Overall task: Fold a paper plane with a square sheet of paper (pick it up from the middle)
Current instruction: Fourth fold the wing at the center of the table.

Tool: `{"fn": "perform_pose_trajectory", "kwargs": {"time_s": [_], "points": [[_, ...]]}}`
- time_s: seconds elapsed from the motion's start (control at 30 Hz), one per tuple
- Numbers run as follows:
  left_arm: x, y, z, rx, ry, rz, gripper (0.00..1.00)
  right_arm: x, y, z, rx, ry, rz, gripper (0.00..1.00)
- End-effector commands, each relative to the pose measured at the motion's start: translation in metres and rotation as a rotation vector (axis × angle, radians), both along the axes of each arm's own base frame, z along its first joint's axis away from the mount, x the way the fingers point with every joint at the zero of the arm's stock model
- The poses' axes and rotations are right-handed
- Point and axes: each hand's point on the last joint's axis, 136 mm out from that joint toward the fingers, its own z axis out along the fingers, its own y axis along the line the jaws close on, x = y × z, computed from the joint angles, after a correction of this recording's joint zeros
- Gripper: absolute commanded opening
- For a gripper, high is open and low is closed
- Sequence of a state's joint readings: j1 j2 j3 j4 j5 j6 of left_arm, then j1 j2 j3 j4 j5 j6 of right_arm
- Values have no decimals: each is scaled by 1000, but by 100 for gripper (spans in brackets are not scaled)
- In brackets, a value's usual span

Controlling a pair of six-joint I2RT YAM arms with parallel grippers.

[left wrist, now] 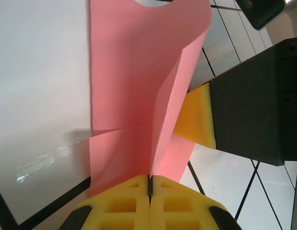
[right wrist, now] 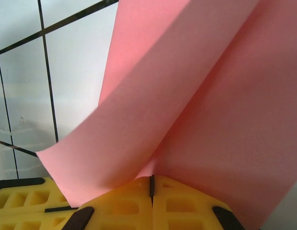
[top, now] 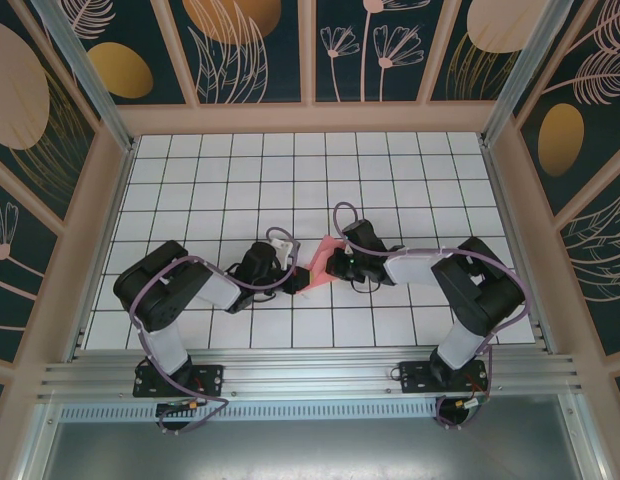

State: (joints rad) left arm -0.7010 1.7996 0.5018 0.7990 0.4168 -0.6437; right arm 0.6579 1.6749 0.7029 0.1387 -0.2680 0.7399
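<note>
The square sheet of paper [top: 318, 266] hangs mid-fold between the 2 arms, near the middle of the gridded surface [top: 220, 170]. The left gripper [left wrist: 149, 184] and right gripper [right wrist: 151, 184] both have their fingers clenched on its pink layers. If the arms pull apart, the thin sheet could tear or slip free. Whether any edge touches the surface is hard to tell from above.

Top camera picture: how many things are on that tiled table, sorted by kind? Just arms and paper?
Robot arms: 2, the left arm and the right arm
Pink paper sheets: 1, the folded pink paper held between the two arms' jaws
Total: 3
</note>
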Motion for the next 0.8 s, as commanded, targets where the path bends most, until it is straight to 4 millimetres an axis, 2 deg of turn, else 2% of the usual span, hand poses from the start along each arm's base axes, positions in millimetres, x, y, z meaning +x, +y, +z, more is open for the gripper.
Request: {"fn": "perform_pose_trajectory", "kwargs": {"time_s": [0.0,0.4,0.77], "points": [[4,0,6,26,-23,-28,0,-9,-13,-24,-82,56,9,6],[9,-3,12,4,22,-56,0,-8,-19,-24,-104,41,58,6],[9,0,5,-13,68,-66,0,-6,-17,-22,-93,35,72,6]]}}
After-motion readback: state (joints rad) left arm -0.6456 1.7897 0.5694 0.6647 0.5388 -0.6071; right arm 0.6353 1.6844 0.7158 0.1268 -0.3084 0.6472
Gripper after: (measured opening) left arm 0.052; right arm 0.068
